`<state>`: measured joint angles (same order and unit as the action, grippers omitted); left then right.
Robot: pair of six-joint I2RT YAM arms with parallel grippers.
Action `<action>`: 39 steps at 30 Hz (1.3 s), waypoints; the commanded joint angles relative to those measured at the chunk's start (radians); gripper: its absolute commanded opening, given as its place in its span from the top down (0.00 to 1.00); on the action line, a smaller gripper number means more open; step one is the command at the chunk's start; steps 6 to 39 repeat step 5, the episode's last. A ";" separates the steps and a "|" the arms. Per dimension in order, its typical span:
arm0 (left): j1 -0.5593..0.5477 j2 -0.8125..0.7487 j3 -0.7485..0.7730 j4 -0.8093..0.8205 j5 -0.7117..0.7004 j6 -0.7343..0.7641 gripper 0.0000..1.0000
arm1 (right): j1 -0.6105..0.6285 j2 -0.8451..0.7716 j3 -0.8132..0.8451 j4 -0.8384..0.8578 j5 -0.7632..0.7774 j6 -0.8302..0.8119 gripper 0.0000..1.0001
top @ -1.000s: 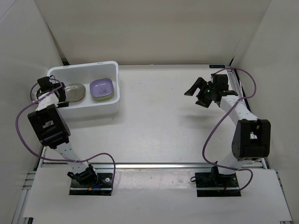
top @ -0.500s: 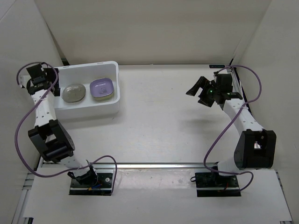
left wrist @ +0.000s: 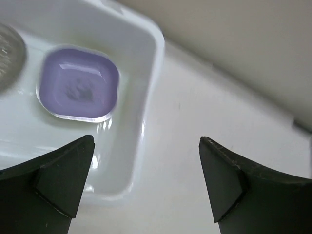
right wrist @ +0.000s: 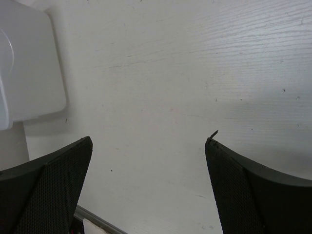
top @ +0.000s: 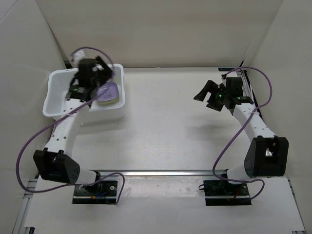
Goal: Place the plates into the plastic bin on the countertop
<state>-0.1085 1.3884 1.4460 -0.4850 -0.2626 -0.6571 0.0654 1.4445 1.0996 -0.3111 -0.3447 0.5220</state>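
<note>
The white plastic bin (top: 48, 100) stands at the back left of the countertop (top: 165, 126). A purple rounded-square plate (top: 109, 91) lies in its right half. In the left wrist view the purple plate (left wrist: 78, 90) lies flat beside a greyish round plate (left wrist: 7, 54) cut off at the left edge; in the top view the arm hides that plate. My left gripper (top: 100, 75) hovers open and empty over the bin's right wall (left wrist: 155, 58). My right gripper (top: 205, 97) hangs open and empty above the bare countertop at the back right.
Pale walls close in the left, back and right sides. A metal rail (top: 161, 173) runs along the near edge by the arm bases. The right wrist view shows the bin's corner (right wrist: 29, 73) far off to its left.
My left arm has swung from outside the bin's left end to above its right half, jaws opening fully. The bin's near-left corner has come into view. The right arm has barely moved.
</note>
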 commanded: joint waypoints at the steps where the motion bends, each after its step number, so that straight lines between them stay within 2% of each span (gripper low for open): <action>1: -0.166 0.023 -0.071 -0.049 -0.217 0.209 0.01 | -0.004 -0.006 0.014 0.035 -0.037 -0.025 0.01; 5: -0.220 0.017 -0.084 -0.049 -0.239 0.217 0.01 | 0.002 -0.009 0.011 0.017 -0.002 -0.043 0.01; 39: -0.220 0.017 -0.084 -0.049 -0.239 0.217 0.01 | 0.002 -0.009 0.011 0.017 -0.002 -0.043 0.01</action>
